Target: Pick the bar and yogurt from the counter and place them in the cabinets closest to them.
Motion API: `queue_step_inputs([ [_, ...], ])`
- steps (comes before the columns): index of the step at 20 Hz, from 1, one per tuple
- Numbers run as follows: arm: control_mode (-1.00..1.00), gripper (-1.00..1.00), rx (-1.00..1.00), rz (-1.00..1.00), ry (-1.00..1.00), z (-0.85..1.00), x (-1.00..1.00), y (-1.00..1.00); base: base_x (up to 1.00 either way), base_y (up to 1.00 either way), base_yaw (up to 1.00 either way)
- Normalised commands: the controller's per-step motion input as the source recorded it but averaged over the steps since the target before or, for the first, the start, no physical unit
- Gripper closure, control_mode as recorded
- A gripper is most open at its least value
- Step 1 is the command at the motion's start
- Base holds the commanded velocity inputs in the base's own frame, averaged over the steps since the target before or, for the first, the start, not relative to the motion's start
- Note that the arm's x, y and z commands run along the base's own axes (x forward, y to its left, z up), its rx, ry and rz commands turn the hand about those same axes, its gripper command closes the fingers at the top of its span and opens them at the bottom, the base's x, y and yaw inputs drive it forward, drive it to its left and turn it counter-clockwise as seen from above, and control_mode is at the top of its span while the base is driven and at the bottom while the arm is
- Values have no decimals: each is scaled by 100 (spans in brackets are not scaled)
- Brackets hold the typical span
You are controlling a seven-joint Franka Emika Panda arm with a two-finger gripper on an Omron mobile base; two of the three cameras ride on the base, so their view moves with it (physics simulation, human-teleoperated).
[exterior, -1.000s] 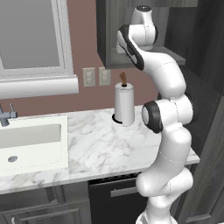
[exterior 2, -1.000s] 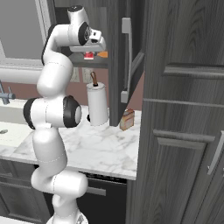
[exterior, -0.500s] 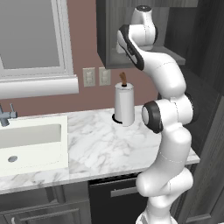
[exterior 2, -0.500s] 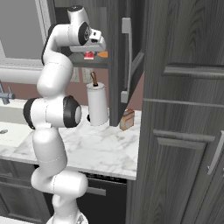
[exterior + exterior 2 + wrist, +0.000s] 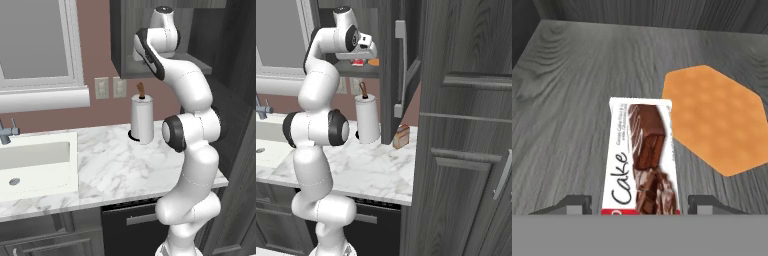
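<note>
In the left base view, the white arm rose from the lower right and reached into the open cabinets [image 5: 150, 40] at upper centre, above the counter [image 5: 110, 170], where a paper towel roll [image 5: 142, 120] stood at mid-frame. In the right base view, the gripper [image 5: 368, 54] sat at upper left over the cabinet shelf, with the bar [image 5: 358, 62] showing red just below it beside an orange disc [image 5: 373, 62]; a tan-brown boxy object [image 5: 401, 136] stood on the counter at centre. In the hand view, the bar [image 5: 642, 157] lay flat on the grey shelf at centre, its right edge touching the orange disc [image 5: 714, 120]; the finger tips [image 5: 574, 204] stood apart on either side of it, clear of the packet.
</note>
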Motion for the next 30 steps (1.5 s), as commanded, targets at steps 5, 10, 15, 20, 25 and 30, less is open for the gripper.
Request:
queue_step_inputs([
  [5, -100, -100, 0, 0, 0, 15, -9, 0, 0, 0, 0],
  [10, -100, -100, 0, 0, -5, 31, -59, 0, 0, 0, 0],
  [15, -100, -100, 0, 0, -1, 9, -88, 0, 0, 0, 0],
  [20, -100, -100, 0, 0, 0, 0, -92, 0, 0, 0, 0],
  [25, -100, -100, 0, 0, 0, 0, -94, 0, 0, 0, 0],
  [30, -100, -100, 0, 0, 0, -11, -88, 0, 0, 0, 0],
])
